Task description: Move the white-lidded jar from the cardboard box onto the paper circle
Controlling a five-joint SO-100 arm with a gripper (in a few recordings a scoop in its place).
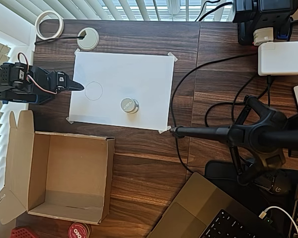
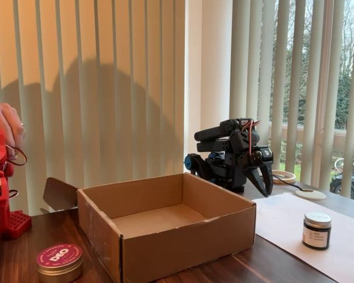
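Observation:
The white-lidded jar (image 1: 129, 105) (image 2: 317, 230) stands upright on the white paper sheet (image 1: 139, 74), right of the pencil-drawn paper circle (image 1: 94, 90) and clear of its outline. The cardboard box (image 1: 108, 173) (image 2: 189, 242) sits open near the table's front left with nothing inside it. My gripper (image 1: 77, 86) (image 2: 264, 184) is at the sheet's left edge, just left of the circle. It is shut and holds nothing, and its tip points toward the paper. The jar is well apart from the gripper.
A red round tin (image 1: 79, 230) (image 2: 59, 262) lies in front of the box. A white grommet (image 1: 88, 38) and a tape ring (image 1: 49, 25) are at the back left. A black camera stand (image 1: 228, 133), cables, a charger (image 1: 281, 58) and a laptop (image 1: 208, 213) crowd the right side.

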